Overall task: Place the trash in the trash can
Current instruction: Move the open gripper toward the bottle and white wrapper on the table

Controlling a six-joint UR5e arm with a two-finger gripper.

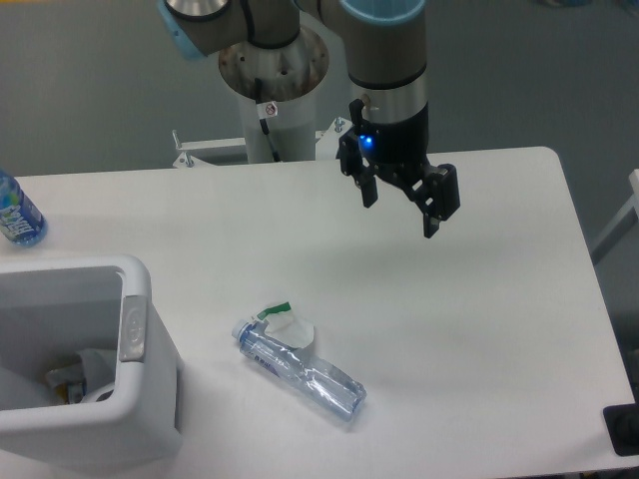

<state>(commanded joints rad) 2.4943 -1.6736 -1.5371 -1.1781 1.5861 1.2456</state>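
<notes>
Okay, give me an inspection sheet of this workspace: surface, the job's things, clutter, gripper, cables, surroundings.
Surface: white table, no spills seen.
Job's things: crushed clear bottle lies on its side on the table, to the right of the bin; crumpled paper scrap with a green strip lies against its cap end. White trash can stands at the lower left corner, with some litter already inside.
Clutter: uncrushed blue-label bottle at the left edge.
Gripper: gripper open, empty, hanging above the table to the right of the trash can, touching nothing.
Cables: a black cable runs down the arm's pedestal.
Surroundings: grey floor; white arm pedestal behind the table.
</notes>
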